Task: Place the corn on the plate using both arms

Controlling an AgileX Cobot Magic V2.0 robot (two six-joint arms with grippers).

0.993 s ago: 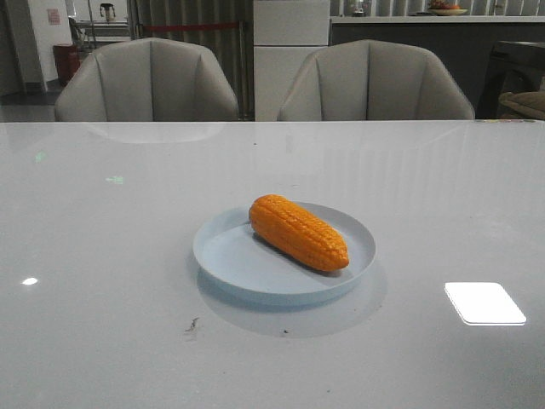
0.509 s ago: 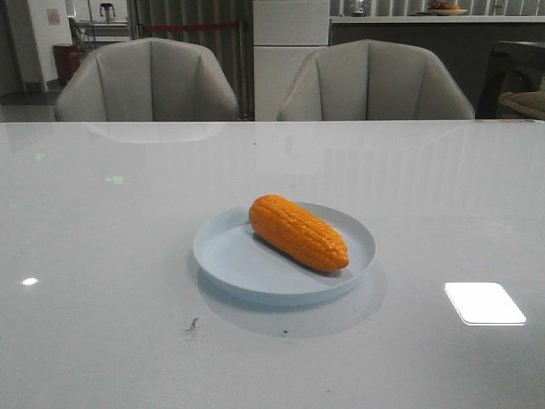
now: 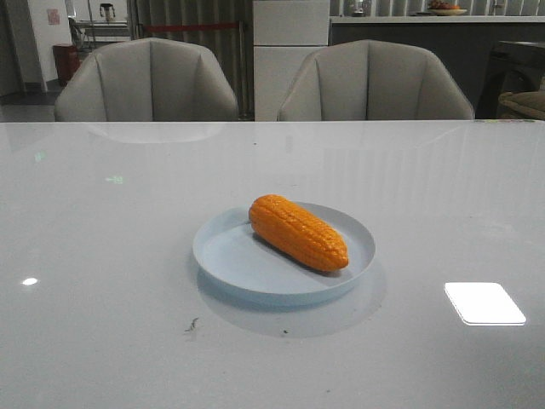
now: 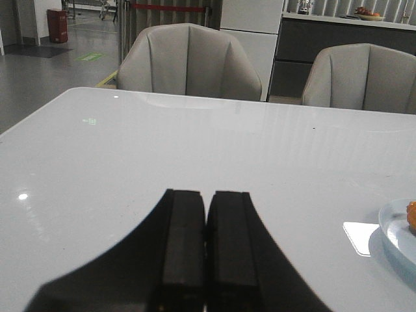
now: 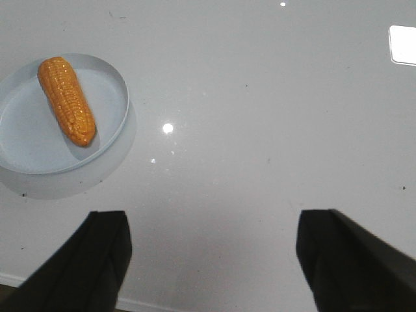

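The orange corn (image 3: pixel 299 233) lies on its side in the pale blue plate (image 3: pixel 230 256) at the middle of the table. It also shows in the right wrist view (image 5: pixel 67 99), lying across the plate (image 5: pixel 26 140). The plate's rim (image 4: pixel 395 229) and a bit of corn (image 4: pixel 412 216) show at the edge of the left wrist view. My left gripper (image 4: pixel 207 201) is shut and empty, well above the table, apart from the plate. My right gripper (image 5: pixel 211 227) is wide open and empty, above the table's near edge, apart from the plate. Neither arm shows in the front view.
Two grey chairs (image 3: pixel 146 81) (image 3: pixel 375 82) stand behind the far edge of the glossy white table (image 3: pixel 102 256). A bright window reflection (image 3: pixel 484 302) lies on the table right of the plate. The table's near edge (image 5: pixel 140 305) runs just under the right gripper.
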